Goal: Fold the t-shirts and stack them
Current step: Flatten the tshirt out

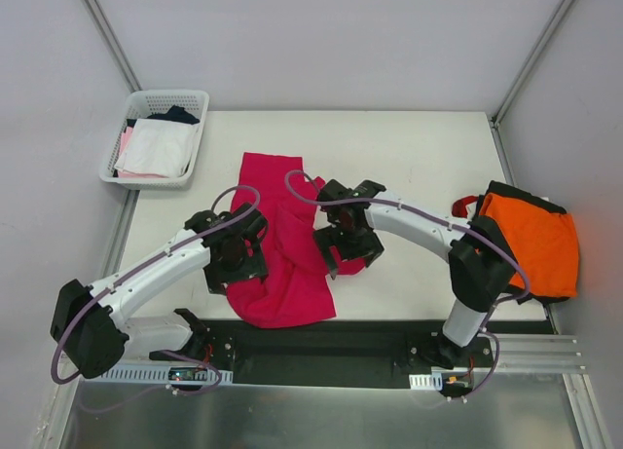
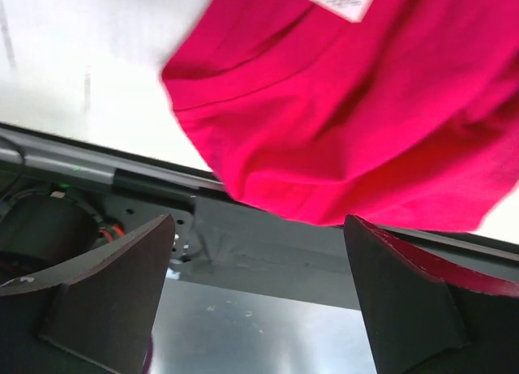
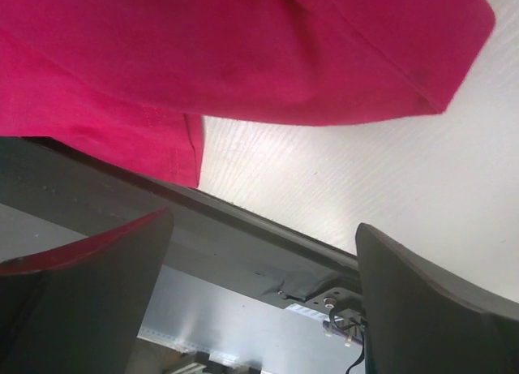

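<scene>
My left gripper [image 2: 258,228] and right gripper [image 3: 263,224] both gape wide, holding nothing. The crumpled crimson-magenta cloth t-shirt [image 1: 287,254] lies centre frame between them.

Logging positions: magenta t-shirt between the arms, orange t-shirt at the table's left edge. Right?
No: the top view shows the orange t-shirt at the table's right edge. The rest, on the magenta t-shirt, holds.

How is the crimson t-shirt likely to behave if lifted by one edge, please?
Probably floppy: the crimson t-shirt lies bunched in soft folds, so it should drape, not hold shape. It reaches the table's near edge; a push might slide it off.
</scene>
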{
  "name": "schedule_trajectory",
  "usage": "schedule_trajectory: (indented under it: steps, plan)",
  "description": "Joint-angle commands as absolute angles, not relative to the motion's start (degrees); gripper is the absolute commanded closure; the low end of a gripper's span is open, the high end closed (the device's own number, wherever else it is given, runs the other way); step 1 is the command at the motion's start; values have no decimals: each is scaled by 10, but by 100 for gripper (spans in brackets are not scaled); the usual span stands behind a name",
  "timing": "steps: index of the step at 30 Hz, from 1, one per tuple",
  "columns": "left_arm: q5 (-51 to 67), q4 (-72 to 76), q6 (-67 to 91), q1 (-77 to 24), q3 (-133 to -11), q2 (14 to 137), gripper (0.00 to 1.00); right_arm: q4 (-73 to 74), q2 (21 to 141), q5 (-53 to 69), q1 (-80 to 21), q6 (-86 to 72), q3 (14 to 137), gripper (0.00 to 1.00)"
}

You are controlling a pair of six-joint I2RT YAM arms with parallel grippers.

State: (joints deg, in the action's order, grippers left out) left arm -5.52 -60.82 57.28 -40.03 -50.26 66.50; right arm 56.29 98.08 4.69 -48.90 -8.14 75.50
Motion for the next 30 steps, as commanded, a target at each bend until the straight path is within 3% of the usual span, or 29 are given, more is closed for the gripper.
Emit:
schedule_trajectory:
  steps: [1, 5, 7, 14, 16, 17, 18, 24, 30]
  plan:
    - [-39, -591, 560, -397, -545, 678, 16, 566, 1026, 30, -488, -42, 812, 0]
    - [-27, -549, 581, -399, -536, 673, 29, 563, 1071, 41, -473, -22, 886, 4]
    - [-18, -529, 592, -398, -532, 670, 29, 566, 1092, 61, -457, -16, 918, 11]
    - [-7, -523, 578, -403, -531, 638, 28, 559, 1151, 132, -417, -11, 1018, 11]
    - [-4, -521, 580, -403, -523, 626, 28, 546, 1169, 168, -416, -7, 1024, 26]
    - [-2, -519, 578, -403, -522, 624, 28, 541, 1175, 180, -416, -9, 1024, 51]
    - [-1, -518, 571, -403, -524, 628, 28, 537, 1186, 190, -417, -11, 1024, 57]
    - [-1, -518, 543, -403, -550, 660, 28, 504, 1181, 223, -424, -41, 998, 44]
    - [-1, -513, 529, -402, -562, 690, 28, 493, 1158, 236, -443, -54, 978, 53]
